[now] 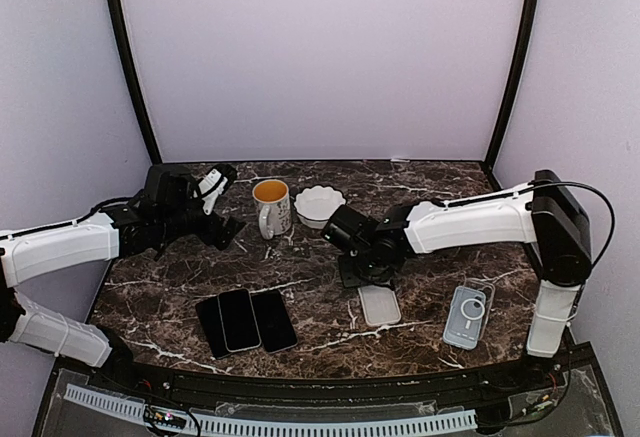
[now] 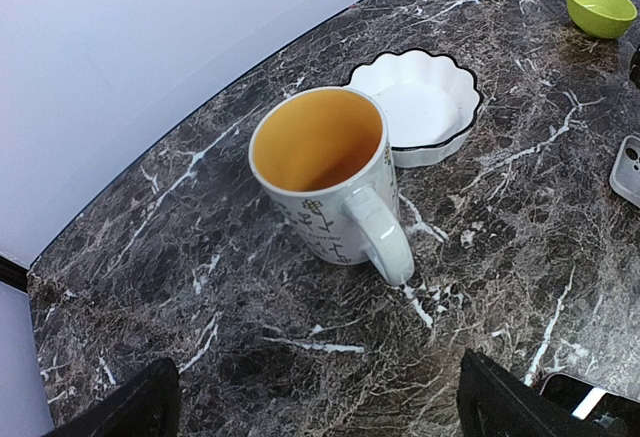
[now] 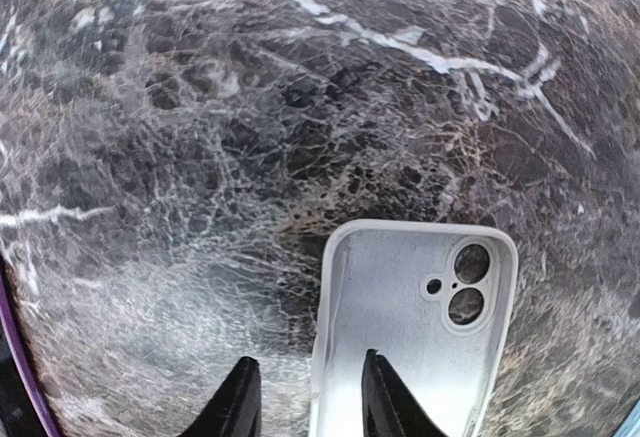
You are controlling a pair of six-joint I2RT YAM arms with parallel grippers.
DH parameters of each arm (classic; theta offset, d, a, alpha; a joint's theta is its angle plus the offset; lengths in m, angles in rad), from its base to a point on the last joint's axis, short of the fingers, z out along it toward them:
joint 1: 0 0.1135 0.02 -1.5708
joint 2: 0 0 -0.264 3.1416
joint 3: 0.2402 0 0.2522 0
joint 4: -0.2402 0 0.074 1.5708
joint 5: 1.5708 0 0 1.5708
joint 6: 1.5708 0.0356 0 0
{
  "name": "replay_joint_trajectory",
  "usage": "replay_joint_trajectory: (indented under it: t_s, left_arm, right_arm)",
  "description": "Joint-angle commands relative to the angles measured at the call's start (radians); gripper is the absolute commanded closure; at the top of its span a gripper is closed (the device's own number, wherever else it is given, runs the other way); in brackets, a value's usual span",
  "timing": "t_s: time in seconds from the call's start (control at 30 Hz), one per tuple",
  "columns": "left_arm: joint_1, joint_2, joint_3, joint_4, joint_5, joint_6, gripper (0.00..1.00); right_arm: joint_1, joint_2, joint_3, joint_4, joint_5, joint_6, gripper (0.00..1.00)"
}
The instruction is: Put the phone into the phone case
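Table (image 1: 150, 302) dark brown marble, white veins. Mug (image 2: 330, 182) white, floral print, orange inside. Scalloped bowl (image 2: 420, 107) white, black rim. Phones (image 1: 245, 321) black.

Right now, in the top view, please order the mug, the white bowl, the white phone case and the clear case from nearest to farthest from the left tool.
1. Mug, just right of the open left tool.
2. White bowl, beside the mug, farther right.
3. White phone case, centre front.
4. Clear case, far right front.
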Motion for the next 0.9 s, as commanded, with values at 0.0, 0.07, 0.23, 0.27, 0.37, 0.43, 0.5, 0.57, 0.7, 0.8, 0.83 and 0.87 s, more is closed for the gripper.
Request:
replay_joint_trajectory:
  t_s: [0.0, 0.07, 0.23, 0.27, 0.37, 0.43, 0.5, 0.57, 0.7, 0.8, 0.83, 0.87]
  left_arm:
    - [-0.003, -0.017, 0.016, -0.011, 0.011, -0.010, 0.01]
    - [-0.005, -0.019, 0.019, -0.015, 0.018, -0.013, 0.01]
    - [-0.003, -0.035, 0.018, -0.011, 0.002, -0.009, 0.01]
    - [-0.003, -0.038, 0.018, -0.012, -0.002, -0.008, 0.01]
    - [-0.003, -0.036, 0.027, -0.023, -0.013, -0.007, 0.01]
    - [-0.002, -0.033, 0.032, -0.028, -0.021, -0.007, 0.01]
    - [-0.003, -0.032, 0.036, -0.030, -0.035, -0.006, 0.01]
    - [-0.002, -0.036, 0.036, -0.032, -0.044, -0.004, 0.01]
    - [-0.003, -0.049, 0.028, -0.023, -0.035, -0.004, 0.01]
    - [-0.003, -0.050, 0.027, -0.022, -0.028, -0.006, 0.01]
    - [-0.002, -0.050, 0.027, -0.023, -0.028, -0.007, 0.01]
    - [-0.003, -0.049, 0.027, -0.023, -0.030, -0.007, 0.01]
  right_arm:
    - [0.054, 0.033, 0.103, -0.063, 0.054, -0.027, 0.53]
    - [0.092, 0.059, 0.160, -0.090, 0.063, -0.039, 0.49]
    - [0.220, 0.155, 0.331, -0.108, 0.041, -0.079, 0.38]
    - [0.239, 0.179, 0.360, -0.109, 0.034, -0.085, 0.36]
    - [0.286, 0.254, 0.441, -0.112, 0.024, -0.111, 0.26]
    - [0.310, 0.315, 0.516, -0.149, 0.027, -0.131, 0.15]
    - [0.330, 0.361, 0.582, -0.182, 0.037, -0.144, 0.03]
    - [0.342, 0.397, 0.626, -0.212, 0.046, -0.141, 0.01]
    - [0.350, 0.439, 0.659, -0.234, 0.032, -0.111, 0.01]
    - [0.356, 0.453, 0.658, -0.235, 0.019, -0.105, 0.01]
    - [0.359, 0.457, 0.656, -0.239, 0.013, -0.106, 0.01]
    - [0.362, 0.462, 0.654, -0.243, 0.003, -0.107, 0.01]
